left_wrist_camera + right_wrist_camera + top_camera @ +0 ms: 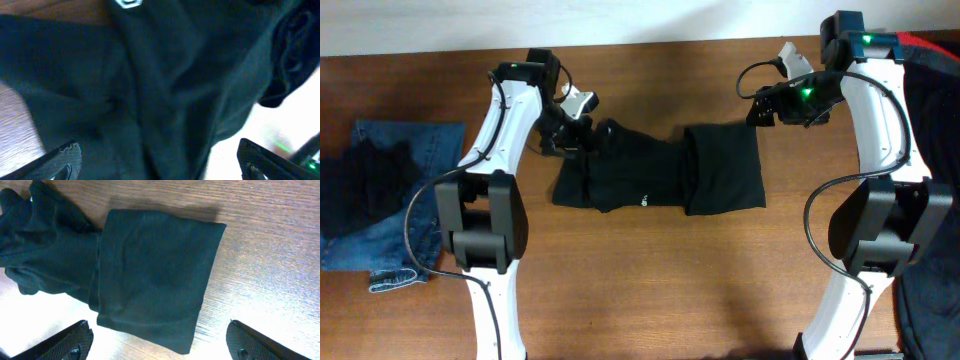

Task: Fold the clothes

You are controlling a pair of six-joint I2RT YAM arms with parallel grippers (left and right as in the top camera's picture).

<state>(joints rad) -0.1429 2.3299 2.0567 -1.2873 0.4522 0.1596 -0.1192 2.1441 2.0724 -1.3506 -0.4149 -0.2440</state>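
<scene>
Black garment (650, 180) lies mid-table (720, 290), spread left to right; left end crumpled, right end folded over into a flat neat layer; small white logo (645, 200) near its near edge. Left gripper (568, 135) sits over the garment's far-left corner, released, jaws wide, nothing in them; its wrist view shows fingertips (65, 157) well apart above rumpled black fabric; whether they touch the cloth, cannot tell. Right gripper (760, 108) is just beyond the garment's far-right corner, off the cloth, released and empty; its wrist view shows fingers (75, 342) wide apart, the folded end flat on the wood. Jeans (390, 235) at far left, well apart from the garment; dark cloth (360, 185) heaped on them.
</scene>
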